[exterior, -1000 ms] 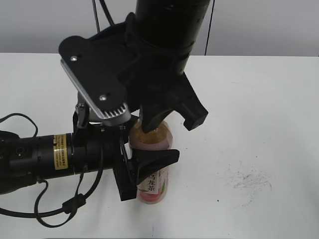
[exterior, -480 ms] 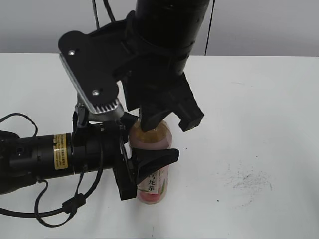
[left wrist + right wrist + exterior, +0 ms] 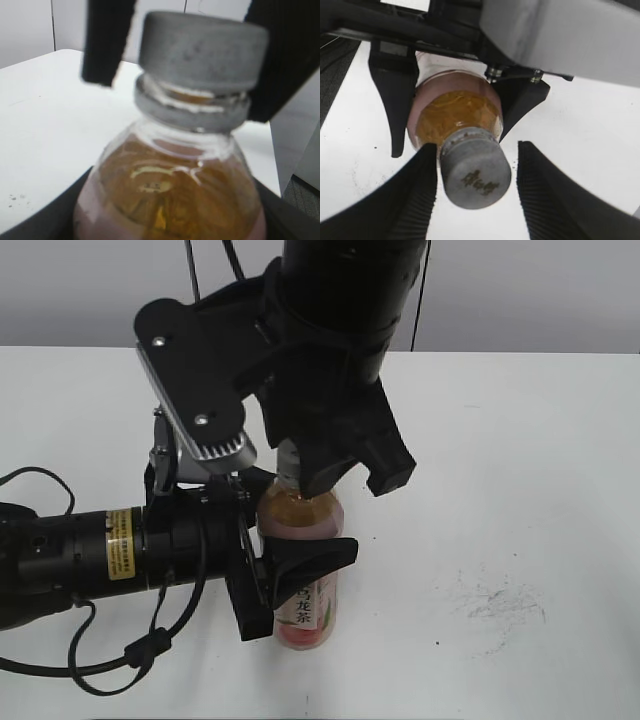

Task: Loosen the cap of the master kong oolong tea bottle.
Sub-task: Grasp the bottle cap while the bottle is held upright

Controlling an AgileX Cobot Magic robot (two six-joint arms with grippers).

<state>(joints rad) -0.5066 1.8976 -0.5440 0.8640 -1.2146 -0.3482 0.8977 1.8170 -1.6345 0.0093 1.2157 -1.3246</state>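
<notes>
Left gripper (image 3: 295,575): lower left of the exterior view; jaws clamped on the body of the master kong oolong tea bottle (image 3: 303,585), which stands upright on the white table (image 3: 520,460).
Cap (image 3: 475,175): centre of the right wrist view, seated on the neck.
Right gripper (image 3: 475,192): jaws apart; left pad touching the cap, right pad clear of it.
Your step: centre both ribbed pads on the rim, close squarely, then twist; hold the body firmly so it does not spin.

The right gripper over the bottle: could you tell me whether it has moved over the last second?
Yes. The right gripper has swung and shifted slightly right against the unmoved master kong oolong tea bottle.
</notes>
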